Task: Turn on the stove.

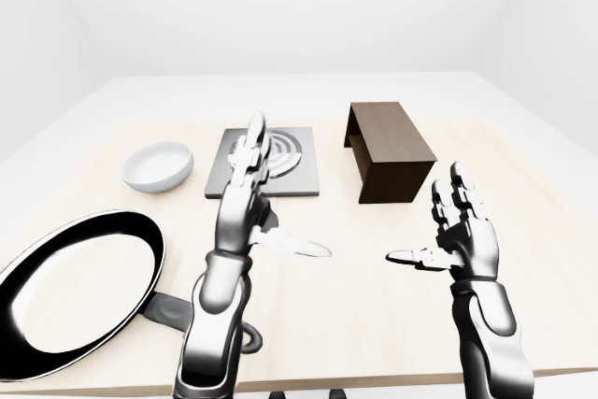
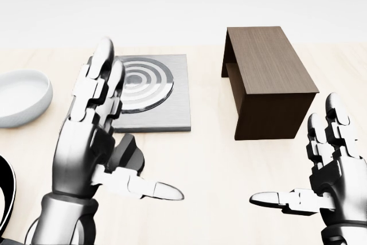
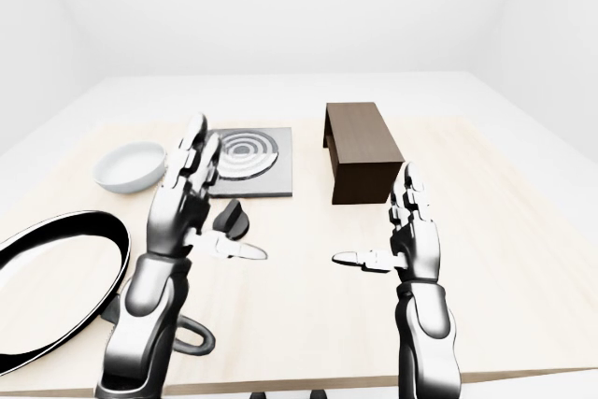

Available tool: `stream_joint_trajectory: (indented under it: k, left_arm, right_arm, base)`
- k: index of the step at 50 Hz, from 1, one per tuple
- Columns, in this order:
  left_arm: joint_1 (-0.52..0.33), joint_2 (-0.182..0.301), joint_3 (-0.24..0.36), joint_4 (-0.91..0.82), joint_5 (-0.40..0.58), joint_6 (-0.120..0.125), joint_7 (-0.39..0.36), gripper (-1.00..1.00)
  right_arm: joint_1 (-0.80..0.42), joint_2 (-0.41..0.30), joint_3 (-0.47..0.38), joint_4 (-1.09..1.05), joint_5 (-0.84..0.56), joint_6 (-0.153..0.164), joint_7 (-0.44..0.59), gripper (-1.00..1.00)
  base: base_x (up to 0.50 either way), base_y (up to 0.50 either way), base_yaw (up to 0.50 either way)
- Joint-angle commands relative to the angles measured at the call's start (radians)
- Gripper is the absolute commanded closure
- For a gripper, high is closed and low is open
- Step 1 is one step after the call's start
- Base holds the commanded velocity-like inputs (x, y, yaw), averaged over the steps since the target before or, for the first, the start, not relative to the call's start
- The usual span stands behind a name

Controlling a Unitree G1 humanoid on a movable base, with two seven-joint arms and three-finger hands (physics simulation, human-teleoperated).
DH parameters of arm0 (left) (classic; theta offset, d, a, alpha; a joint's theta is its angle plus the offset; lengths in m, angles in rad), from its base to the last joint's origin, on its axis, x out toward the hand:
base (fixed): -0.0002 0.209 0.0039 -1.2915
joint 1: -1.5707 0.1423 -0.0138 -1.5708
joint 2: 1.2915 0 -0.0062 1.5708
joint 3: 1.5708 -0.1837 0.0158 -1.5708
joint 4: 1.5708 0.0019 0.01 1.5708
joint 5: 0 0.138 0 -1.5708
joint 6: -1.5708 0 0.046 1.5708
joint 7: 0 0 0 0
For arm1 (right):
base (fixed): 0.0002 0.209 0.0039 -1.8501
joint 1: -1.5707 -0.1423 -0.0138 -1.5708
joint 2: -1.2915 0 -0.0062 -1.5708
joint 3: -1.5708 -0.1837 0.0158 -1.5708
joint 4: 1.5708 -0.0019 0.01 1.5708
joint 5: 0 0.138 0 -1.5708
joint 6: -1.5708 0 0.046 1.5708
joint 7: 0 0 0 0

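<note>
The stove (image 1: 291,163) is a grey square plate with a ringed burner, lying on the light wooden table at upper centre. A black knob (image 3: 232,218) sits at its near edge, partly hidden behind my left hand. My left hand (image 1: 250,203) is open, with its fingers stretched up over the stove's left part and its thumb pointing right. It holds nothing. My right hand (image 1: 452,231) is open and empty at lower right, well apart from the stove, with its thumb pointing left.
A dark brown wooden box (image 1: 388,151) stands right of the stove. A white bowl (image 1: 159,165) lies to the stove's left. A black frying pan (image 1: 75,277) lies at lower left, its handle near my left forearm. The table's near edge (image 1: 374,382) runs along the bottom.
</note>
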Motion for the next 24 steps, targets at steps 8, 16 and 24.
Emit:
stream_joint_trajectory:
  k: [8,16,24]
  left_arm:
    - [0.118,0.033,-0.007,-0.407,-0.042,0.000,0.005,-1.00]
    - [0.115,0.034,-0.005,-0.408,-0.040,0.000,0.007,-1.00]
    - [0.109,0.032,-0.003,-0.406,-0.040,0.000,0.008,-1.00]
  right_arm:
    - [0.000,0.000,0.001,-0.007,-0.001,0.005,0.000,-1.00]
    - [-0.001,0.000,0.000,-0.007,0.000,0.006,0.001,-1.00]
    - [-0.001,-0.001,-0.001,-0.012,0.001,0.010,0.001,-1.00]
  base:
    - [0.00,0.00,0.00]
    - [0.00,0.00,0.00]
    - [0.00,0.00,0.00]
